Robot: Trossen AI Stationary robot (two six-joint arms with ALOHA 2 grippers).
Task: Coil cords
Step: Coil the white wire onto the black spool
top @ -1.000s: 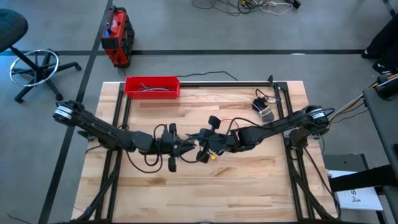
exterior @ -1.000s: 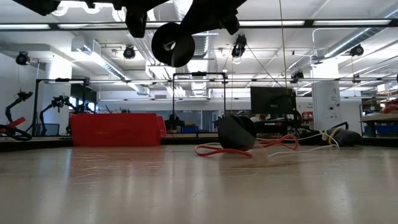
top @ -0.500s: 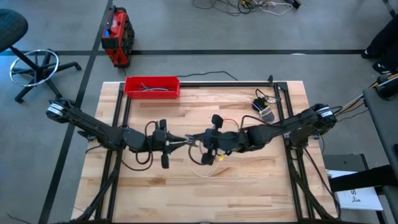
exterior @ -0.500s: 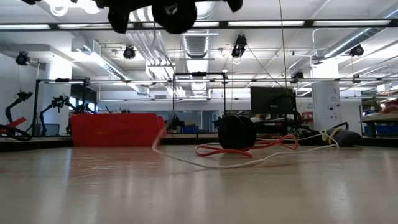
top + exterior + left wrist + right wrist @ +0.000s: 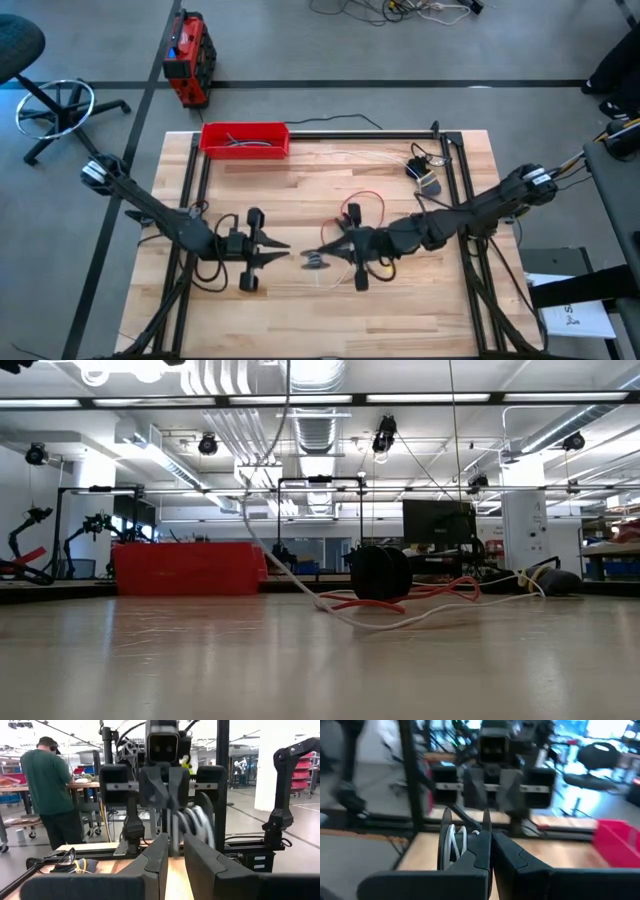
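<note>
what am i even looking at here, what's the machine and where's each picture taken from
It's a robot with two dark arms working at a wooden table; each arm ends in a two-finger gripper. One picture looks straight down from above, one looks level across the tabletop, and two come from cameras on the arms' wrists.

From above, the left gripper and right gripper face each other mid-table. The right one's fingers are pressed together, with loops of the white cord right beside them. The low view shows that cord rising off the table.

A red cord lies loose behind them, and a red tray sits at the far edge. The person in the left wrist view is just standing in the room behind.
</note>
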